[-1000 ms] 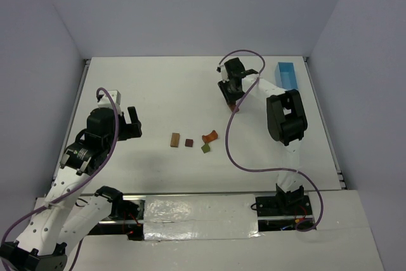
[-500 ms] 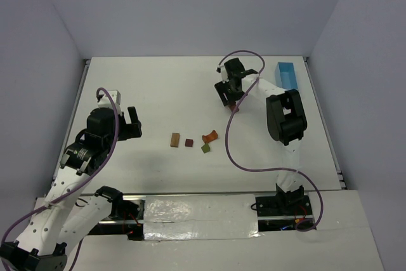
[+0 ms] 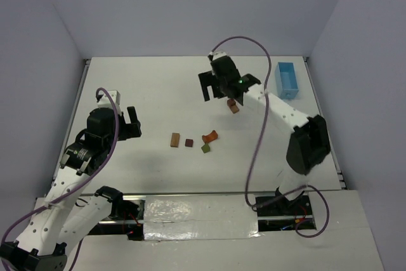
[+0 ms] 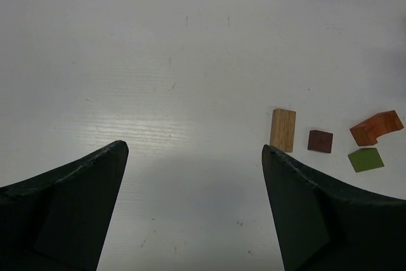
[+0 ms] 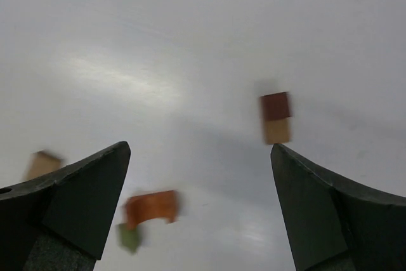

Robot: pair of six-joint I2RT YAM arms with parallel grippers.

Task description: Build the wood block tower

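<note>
Wood block tower (image 3: 233,106) is only two pieces so far, a dark red block over a tan one I think, though the wrist view is blurred. It sits just ahead of the right gripper (image 3: 227,88), toward its right-hand finger; that gripper is spread wide and empty. The loose tan block (image 3: 175,139), long axis pointing away from the arms, lies nearer the left gripper (image 4: 193,149), also wide and empty, just off its right finger.

Diffuse, even overhead light; white worktop (image 3: 158,87) brightly lit, shadows soft and faint. Broad glare patch noted on it in both wrist views. Right wrist view motion-blurred: small blocks (image 5: 275,117) smeared. Left wrist view sharp; black fingers (image 4: 60,211) rendered near-featureless.
</note>
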